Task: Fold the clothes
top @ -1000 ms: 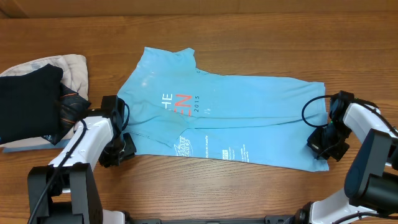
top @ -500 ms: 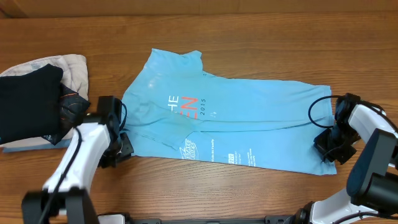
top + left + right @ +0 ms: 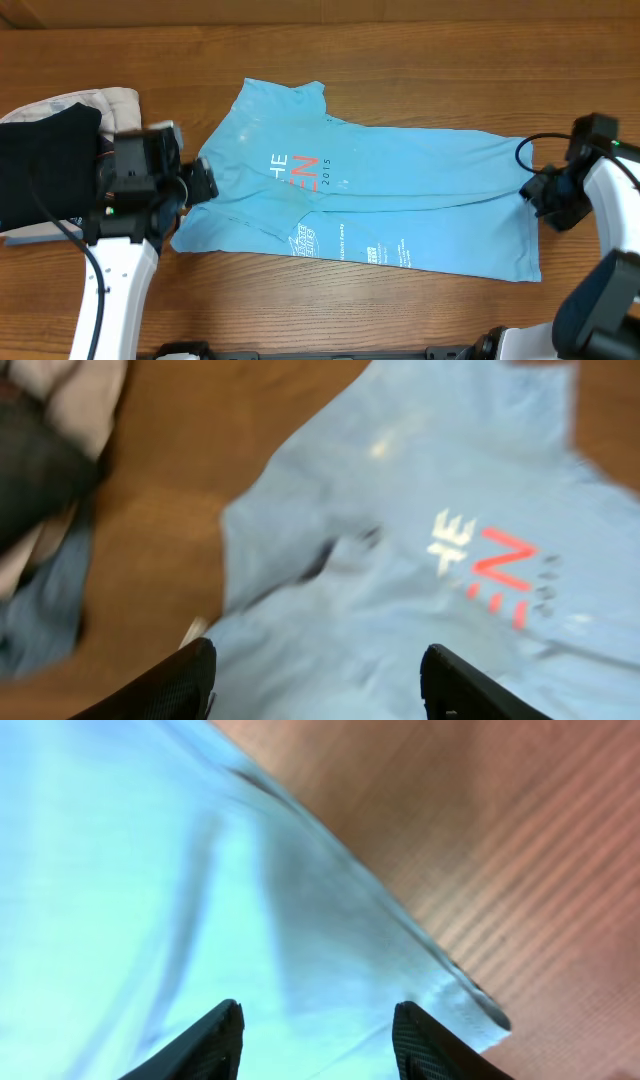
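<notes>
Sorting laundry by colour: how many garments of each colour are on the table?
Blue T-shirt: 1
Black garment: 1
Beige garment: 1
Total: 3, not counting an unclear pale layer under the pile.

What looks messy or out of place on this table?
The T-shirt lies slanted on the table, half folded, with creases bunched near its red and white lettering. At the left edge a black garment sits loosely over a beige one, heaped rather than neatly stacked. Nothing looks spilled or torn.
</notes>
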Controlling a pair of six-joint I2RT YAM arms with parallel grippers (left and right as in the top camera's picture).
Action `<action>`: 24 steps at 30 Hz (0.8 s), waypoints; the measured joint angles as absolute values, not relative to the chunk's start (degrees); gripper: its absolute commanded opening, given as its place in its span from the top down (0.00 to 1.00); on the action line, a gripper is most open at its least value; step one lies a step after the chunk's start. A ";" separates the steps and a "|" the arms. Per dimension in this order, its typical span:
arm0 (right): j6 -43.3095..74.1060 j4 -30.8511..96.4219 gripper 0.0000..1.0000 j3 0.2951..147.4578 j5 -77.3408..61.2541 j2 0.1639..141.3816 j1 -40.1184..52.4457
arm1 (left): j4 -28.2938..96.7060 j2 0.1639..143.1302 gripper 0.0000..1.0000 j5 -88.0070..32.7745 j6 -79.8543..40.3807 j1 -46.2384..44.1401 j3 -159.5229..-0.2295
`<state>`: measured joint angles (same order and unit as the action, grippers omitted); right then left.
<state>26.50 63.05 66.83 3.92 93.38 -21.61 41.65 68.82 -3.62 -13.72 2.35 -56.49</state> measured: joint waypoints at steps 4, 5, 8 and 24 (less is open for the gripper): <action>22.22 63.90 0.42 69.63 0.30 90.91 -21.61 | 40.51 76.49 0.24 -7.27 -10.31 2.37 -63.94; 21.19 64.10 0.40 69.93 -0.47 90.65 -21.61 | 40.60 79.18 0.23 -8.14 -9.34 2.37 -66.30; 19.00 64.31 0.39 70.19 -2.35 90.37 -21.61 | 40.23 88.73 0.23 -11.25 -6.76 2.37 -74.24; 16.45 65.17 0.38 70.19 -4.25 90.37 -21.61 | 38.48 129.86 0.25 -20.95 -2.76 2.37 -103.94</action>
<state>16.45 65.17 70.19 -4.25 90.37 -21.61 38.48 129.86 -20.95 -2.76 2.37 -103.94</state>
